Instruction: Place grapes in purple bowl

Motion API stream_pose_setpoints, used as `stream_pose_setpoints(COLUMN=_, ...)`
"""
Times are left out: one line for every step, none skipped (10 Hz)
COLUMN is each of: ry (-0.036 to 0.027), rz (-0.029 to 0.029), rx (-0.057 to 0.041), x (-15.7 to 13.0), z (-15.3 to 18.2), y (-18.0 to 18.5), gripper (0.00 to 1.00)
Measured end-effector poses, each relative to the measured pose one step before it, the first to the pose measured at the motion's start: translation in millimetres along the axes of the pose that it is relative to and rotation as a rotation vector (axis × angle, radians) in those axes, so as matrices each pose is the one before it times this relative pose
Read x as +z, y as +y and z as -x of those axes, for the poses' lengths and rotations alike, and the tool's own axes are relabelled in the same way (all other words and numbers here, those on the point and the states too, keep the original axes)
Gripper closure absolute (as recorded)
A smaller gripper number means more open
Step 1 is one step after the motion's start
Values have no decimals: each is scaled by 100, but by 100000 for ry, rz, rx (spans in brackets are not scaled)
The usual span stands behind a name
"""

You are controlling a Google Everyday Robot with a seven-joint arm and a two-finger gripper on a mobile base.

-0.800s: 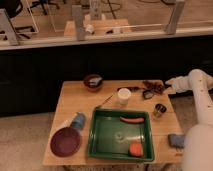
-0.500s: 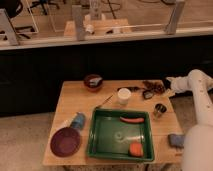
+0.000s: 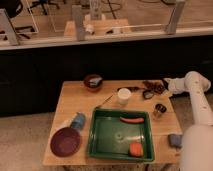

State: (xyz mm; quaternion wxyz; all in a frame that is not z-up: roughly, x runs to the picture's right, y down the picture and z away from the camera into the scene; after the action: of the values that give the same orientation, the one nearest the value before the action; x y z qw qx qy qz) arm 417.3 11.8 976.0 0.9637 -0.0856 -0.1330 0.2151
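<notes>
The white arm [image 3: 196,86] reaches in from the right side, and its gripper [image 3: 164,85] sits low over the far right corner of the wooden tabletop [image 3: 75,99]. The grapes [image 3: 153,87] lie there as a dark, knobbly bunch, right against the tip of the gripper. The jaws are open, not closed on the bunch.

The purple bowl [image 3: 65,141] rests at the near left corner of the tabletop, well apart from the grapes. A blue cup [image 3: 78,120] lies just beside its far edge. Between bowl and grapes stands a green tray [image 3: 96,136], holding an orange stick [image 3: 131,120] near its far wall and a round orange fruit [image 3: 135,148] in its near right corner. A white cup [image 3: 123,95] stands just beyond the tray, and a smaller dark red-brown bowl [image 3: 93,81] sits near the far edge.
</notes>
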Motion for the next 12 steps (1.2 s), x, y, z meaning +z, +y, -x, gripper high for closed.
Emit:
stream_pose_setpoints(ry=658, rz=-811, rx=-668, x=408, z=17, y=153, gripper=23)
stream_pose_setpoints(ry=671, rz=-347, rx=-529, x=464, z=-107, y=288, gripper=31)
stream_pose_setpoints(ry=462, rz=-468, rx=-171, x=250, z=-194, y=97, gripper=42)
stream_pose_setpoints(ry=38, rz=250, rx=-132, x=266, z=-57, y=122, gripper=52)
stream_pose_setpoints(ry=170, rz=-114, rx=-746, x=44, z=-166, y=-178, gripper=61)
stream_pose_setpoints(ry=366, rz=574, rx=-595, x=-103, z=-386, y=-112, gripper=72)
stream_pose_setpoints(ry=281, rz=-58, rx=-222, x=-43, z=-242, y=-313, gripper=82)
stream_pose_setpoints(ry=70, rz=193, rx=-413, x=-23, z=60, y=-295, gripper=93)
stream_pose_setpoints(ry=-115, rz=648, rx=-249, x=10, z=103, y=-16, gripper=98)
stream_pose_setpoints(ry=-247, rz=987, rx=58, x=-358, z=-15, y=-2, gripper=100)
stream_pose_setpoints(ry=-766, rz=1041, rx=524, x=-434, z=-82, y=117, gripper=100)
stream_pose_setpoints(ry=-1667, rz=-147, rx=295, x=-876, z=436, y=-451, gripper=100)
